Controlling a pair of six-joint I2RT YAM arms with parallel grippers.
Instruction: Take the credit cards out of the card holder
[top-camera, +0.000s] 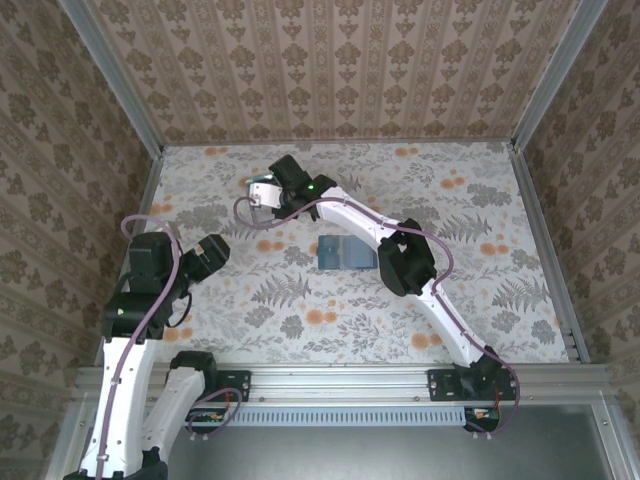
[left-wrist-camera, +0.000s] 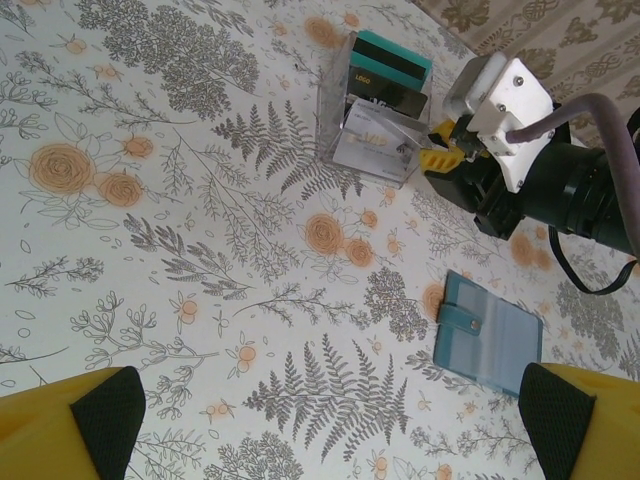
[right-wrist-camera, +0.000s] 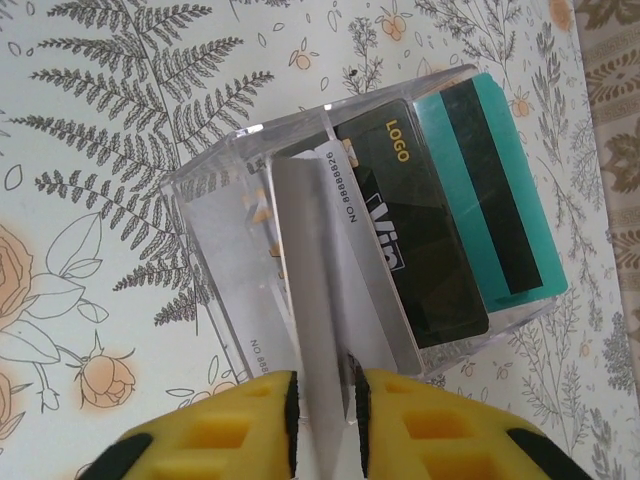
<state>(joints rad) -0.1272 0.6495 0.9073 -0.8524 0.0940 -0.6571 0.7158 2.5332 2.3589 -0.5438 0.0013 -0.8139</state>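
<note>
Reaching to the far left of the floral-patterned desk (top-camera: 450, 200), the right hand (right-wrist-camera: 325, 400) sits at the open side of a clear plastic box (right-wrist-camera: 215, 240). A silver card (right-wrist-camera: 320, 300) printed with a number stands between its yellow fingers (right-wrist-camera: 430, 420). The black pads lie close on either side of the card's near end. They are opening to let it go. The far part of the silver card rests inside the box. Beside it are a black card (right-wrist-camera: 420, 230) marked "LOGO" and a teal card (right-wrist-camera: 530, 200) with a dark stripe, both leaning in the same box.

The card holder (top-camera: 347, 253) lies flat on the desk near its middle, a small teal-blue rectangle. It is well apart from the box and from both hands, just beside the right arm's elbow in the top view. From the left wrist camera it (left-wrist-camera: 490, 335) shows a small tab on one edge, with no card visible on it.

The left hand (top-camera: 208, 255) hangs released over the left side of the desk. Its yellow fingers (left-wrist-camera: 70, 420) are spread wide with nothing between them.
</note>
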